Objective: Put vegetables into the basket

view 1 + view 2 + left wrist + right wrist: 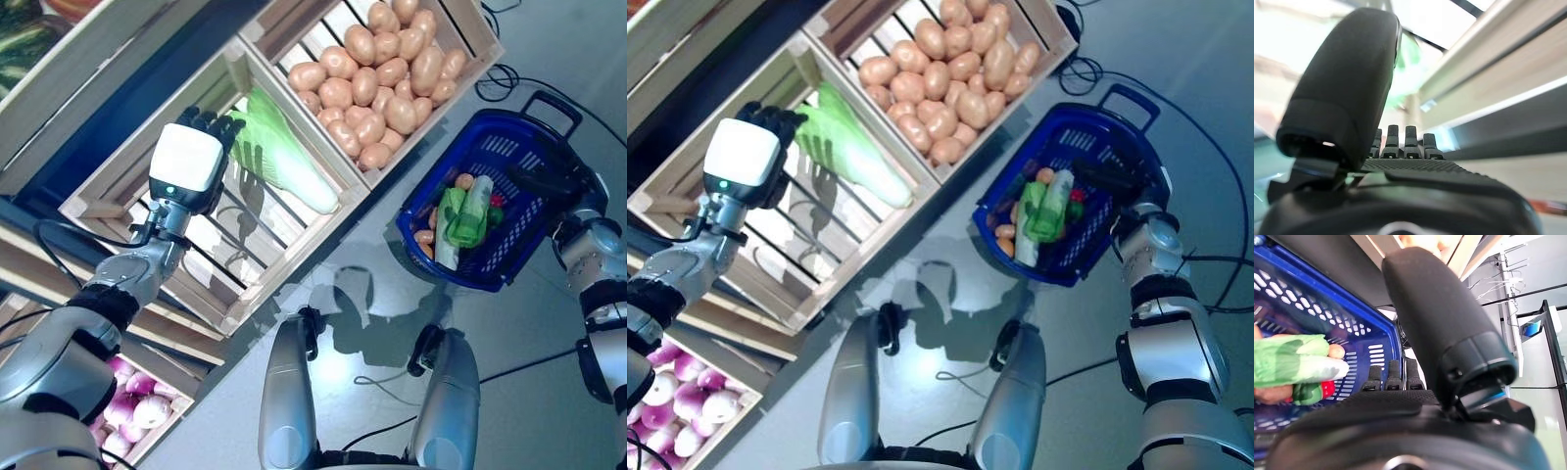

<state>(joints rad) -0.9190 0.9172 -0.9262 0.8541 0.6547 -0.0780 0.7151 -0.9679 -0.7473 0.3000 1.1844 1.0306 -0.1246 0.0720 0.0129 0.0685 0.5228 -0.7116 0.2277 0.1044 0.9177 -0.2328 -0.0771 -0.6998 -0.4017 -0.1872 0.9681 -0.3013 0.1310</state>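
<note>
The blue plastic basket (pixel 519 147) stands on the floor at the right and holds green and white leafy cabbages (pixel 465 217), potatoes and something small and red (pixel 1328 388). My left hand (pixel 208 127) is open, reaching into a wooden crate (pixel 98 186) right beside a pale green napa cabbage (pixel 284 155). Its fingers are straight in the left wrist view (pixel 1400 142), with the cabbage as a green blur (pixel 1408 68) beyond them. My right hand (pixel 549 181) is open, with straight fingers, over the basket's near rim; the right wrist view (pixel 1393 374) shows the basket's wall (pixel 1317 318) past them.
The wooden stand fills the left and top, with a crate of potatoes (pixel 382 73) next to the basket and a lower shelf (pixel 137 406) at the bottom left. Grey floor (pixel 549 372) lies open in front of the basket.
</note>
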